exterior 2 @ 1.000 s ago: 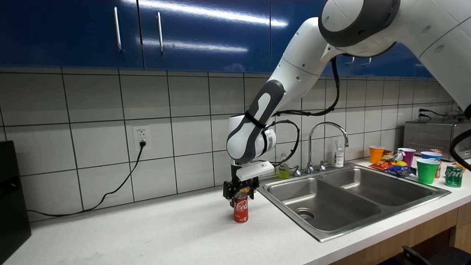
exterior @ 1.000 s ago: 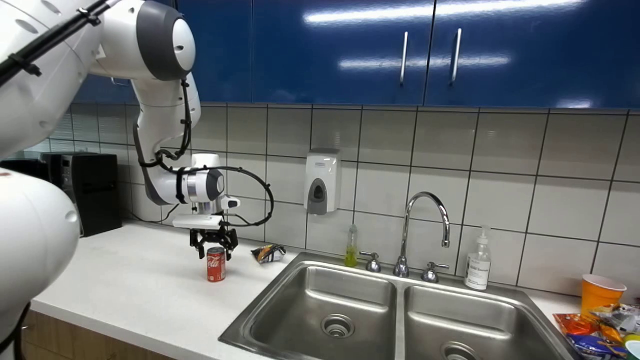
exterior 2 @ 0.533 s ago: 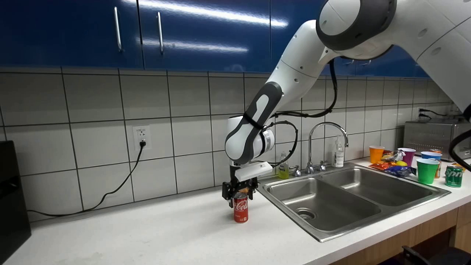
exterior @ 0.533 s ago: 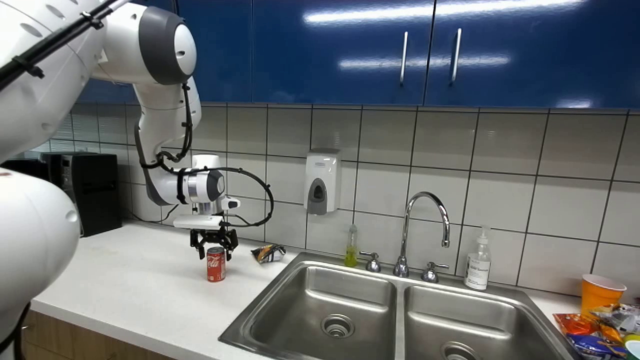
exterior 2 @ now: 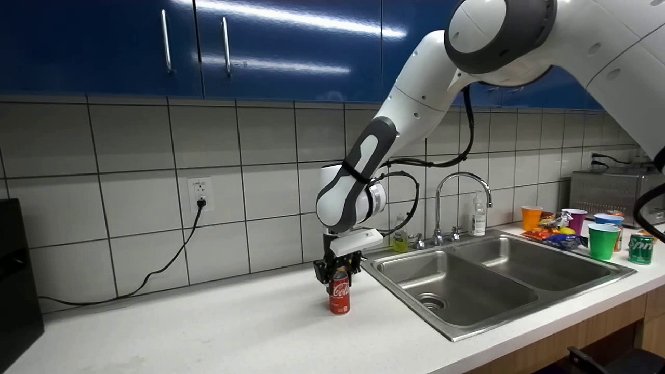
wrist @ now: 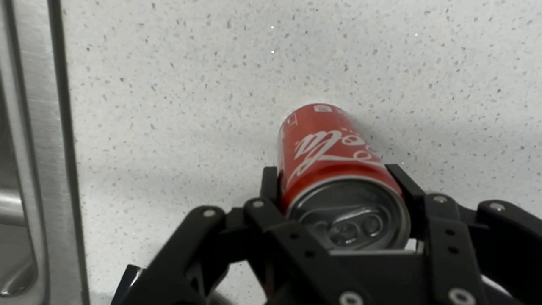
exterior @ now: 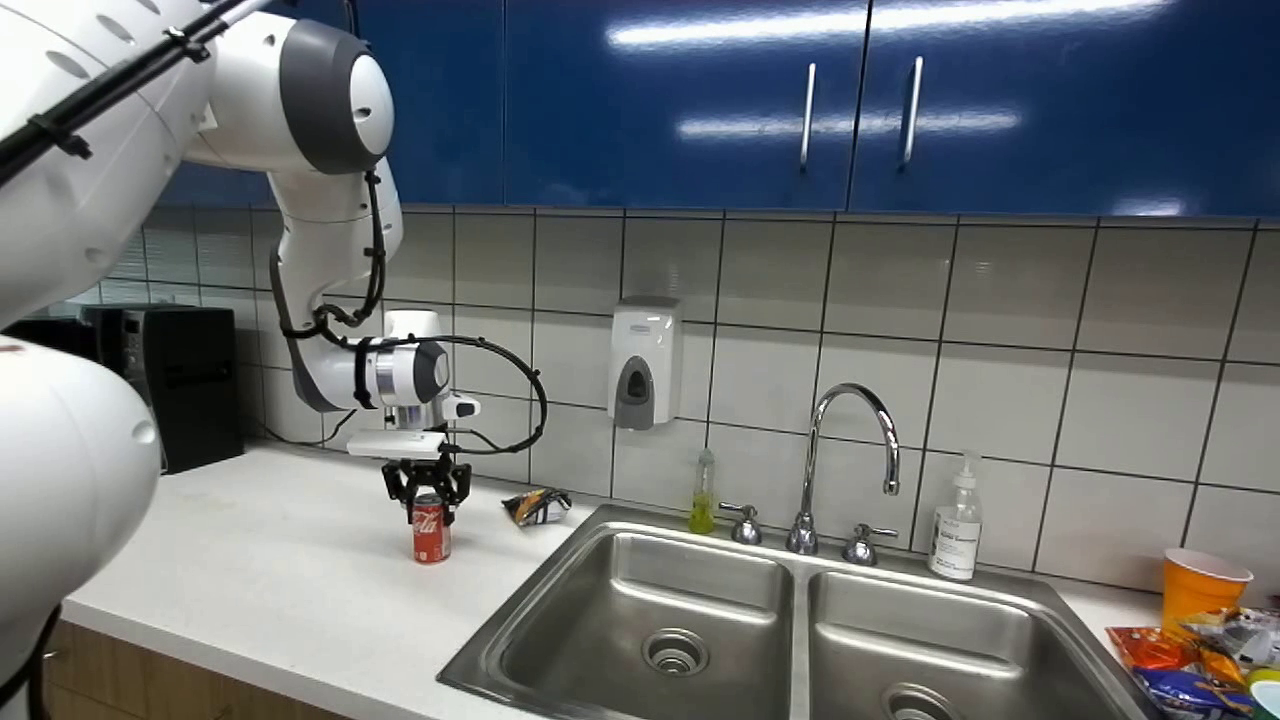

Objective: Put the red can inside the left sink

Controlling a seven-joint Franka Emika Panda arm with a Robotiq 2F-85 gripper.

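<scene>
The red can (exterior: 431,540) stands upright on the white counter, left of the double sink in both exterior views. My gripper (wrist: 330,167) points down over it, its black fingers (wrist: 269,182) pressed against both sides near the top, so it is shut on the can. In the wrist view, the can's silvery lid faces the camera and its lower end is partly covered by the gripper. The left sink (exterior: 700,575), a steel basin with a round drain, lies to the right of the can; its rim (wrist: 46,127) shows along the wrist view's left edge.
A small snack bag (exterior: 538,507) lies on the counter between can and sink, near the wall. The tall faucet (exterior: 808,470) and a yellow-green soap bottle (exterior: 703,495) stand behind the basins. A black appliance (exterior: 180,385) sits at the far left. Cups (exterior 2: 602,241) and cans stand beyond the sink.
The gripper's fingers have moved inward from a wider spread and now clasp the can. The arm has sunk very slightly, while the can stays upright in nearly the same spot.
</scene>
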